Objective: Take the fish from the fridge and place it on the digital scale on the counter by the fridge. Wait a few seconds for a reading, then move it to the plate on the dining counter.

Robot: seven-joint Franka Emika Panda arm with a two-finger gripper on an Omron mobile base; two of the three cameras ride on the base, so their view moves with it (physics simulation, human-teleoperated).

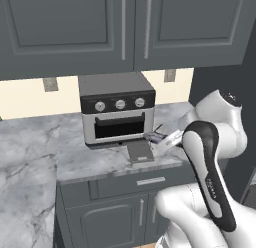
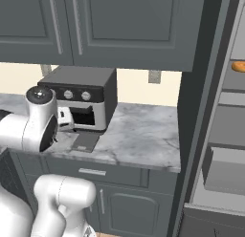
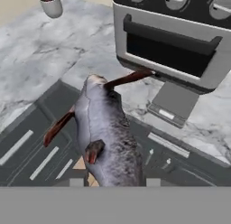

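So the grey scaly fish with reddish-brown fins hangs from the hand, which is clamped on its lower end — the fish sits above the marble counter's edge, short of the small flat dark grey square scale lying just in front of the boxy silver-black toaster oven. Biggest risk as I see it: the fish is long and slick-looking, so it could swing and clip the oven door, or land half off that little slab and skew the reading. Hard to make out: the fingertips are buried under the fish, and in the left base view the white arm blocks most of the grip.
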